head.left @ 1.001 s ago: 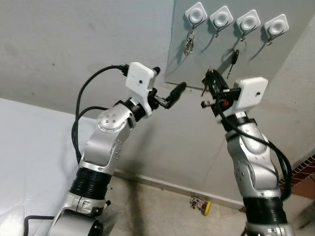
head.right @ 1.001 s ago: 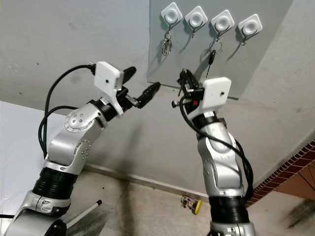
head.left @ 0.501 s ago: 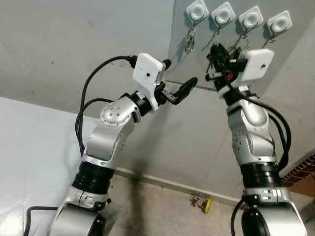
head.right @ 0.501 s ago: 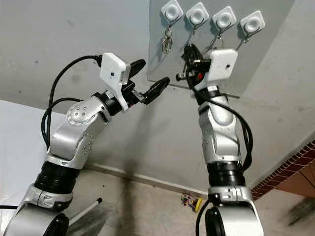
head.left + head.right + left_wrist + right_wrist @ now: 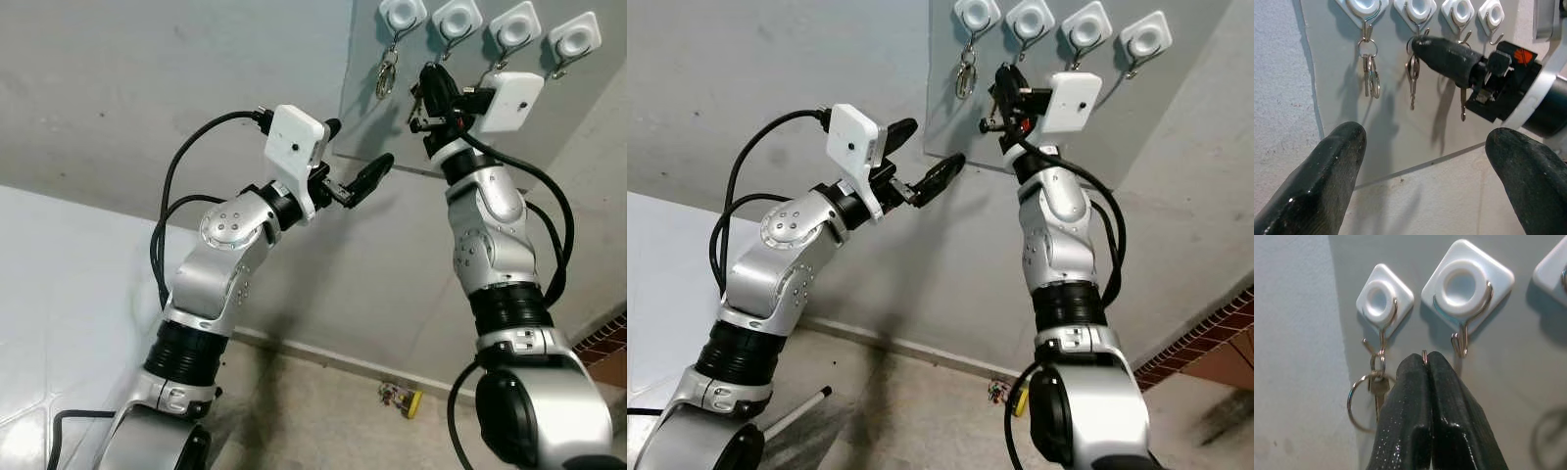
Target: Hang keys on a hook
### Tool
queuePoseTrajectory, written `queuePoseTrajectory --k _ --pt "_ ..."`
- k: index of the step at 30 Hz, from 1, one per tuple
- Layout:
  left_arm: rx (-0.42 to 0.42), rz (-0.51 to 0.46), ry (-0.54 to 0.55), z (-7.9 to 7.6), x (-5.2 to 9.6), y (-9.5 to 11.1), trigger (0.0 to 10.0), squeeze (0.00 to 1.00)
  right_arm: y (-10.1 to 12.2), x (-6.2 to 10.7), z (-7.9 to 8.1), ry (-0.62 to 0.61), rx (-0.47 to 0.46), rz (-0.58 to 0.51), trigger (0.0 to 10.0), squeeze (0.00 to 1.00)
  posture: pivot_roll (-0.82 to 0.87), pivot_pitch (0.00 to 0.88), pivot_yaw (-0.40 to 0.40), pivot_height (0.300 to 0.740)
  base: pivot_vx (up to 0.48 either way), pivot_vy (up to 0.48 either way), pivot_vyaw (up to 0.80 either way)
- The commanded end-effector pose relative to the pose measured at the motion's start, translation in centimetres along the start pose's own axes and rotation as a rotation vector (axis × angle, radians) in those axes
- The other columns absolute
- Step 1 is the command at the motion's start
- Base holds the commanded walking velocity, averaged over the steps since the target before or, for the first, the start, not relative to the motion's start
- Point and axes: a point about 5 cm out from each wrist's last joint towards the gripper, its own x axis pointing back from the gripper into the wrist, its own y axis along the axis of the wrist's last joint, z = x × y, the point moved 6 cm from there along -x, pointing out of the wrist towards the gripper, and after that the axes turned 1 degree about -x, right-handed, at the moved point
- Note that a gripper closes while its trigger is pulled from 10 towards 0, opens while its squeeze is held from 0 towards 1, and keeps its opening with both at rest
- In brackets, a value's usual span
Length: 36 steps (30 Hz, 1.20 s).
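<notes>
No legible text, labels, brand marks, numbers or signs found on the hooks, keys, wall panel or arms.

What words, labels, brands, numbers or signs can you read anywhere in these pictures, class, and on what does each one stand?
No readable text anywhere.
The right gripper has an orange mark on its black body: shape only, nothing legible.
The small yellow item on the floor has print too small and blurred to read.
The white hooks, keys and left gripper carry no writing.
</notes>
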Motion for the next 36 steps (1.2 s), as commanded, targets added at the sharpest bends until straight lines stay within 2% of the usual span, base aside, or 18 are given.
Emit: queuePoseTrajectory --k 1,12,15,26,36 --pt "-0.018 -0.025 -0.013 -0.4 -0.2 1.1 10.0 0.0 1.4 -0.6 -0.4 -0.002 -0.009 -0.054 10.0 0.0 0.0 0.117 -0.028 0.74 0.0 0.0 0.0" --pt "-0.012 -0.023 0.001 -0.2 0.0 1.1 10.0 0.0 2.1 -0.3 -0.5 0.006 -0.096 -0.11 10.0 0.0 0.0 0.122 -0.029 0.74 0.0 0.0 0.0" --pt "-0.011 -0.024 0.001 -0.1 -0.1 1.1 10.0 0.0 2.2 0.0 -0.9 -0.003 -0.148 -0.128 10.0 0.0 0.0 0.12 -0.026 0.74 0.0 0.0 0.0" --pt "-0.008 -0.028 0.002 -0.1 -0.2 1.3 10.0 0.0 2.2 0.7 -0.8 0.015 -0.199 -0.143 10.0 0.0 0.0 0.117 -0.02 0.74 0.0 0.0 0.0" --pt "-0.003 -0.034 0.005 -0.1 -0.3 1.4 10.0 0.0 1.1 0.9 -0.2 0.04 -0.183 -0.095 10.0 0.0 0.0 0.117 -0.02 0.74 0.0 0.0 0.0"
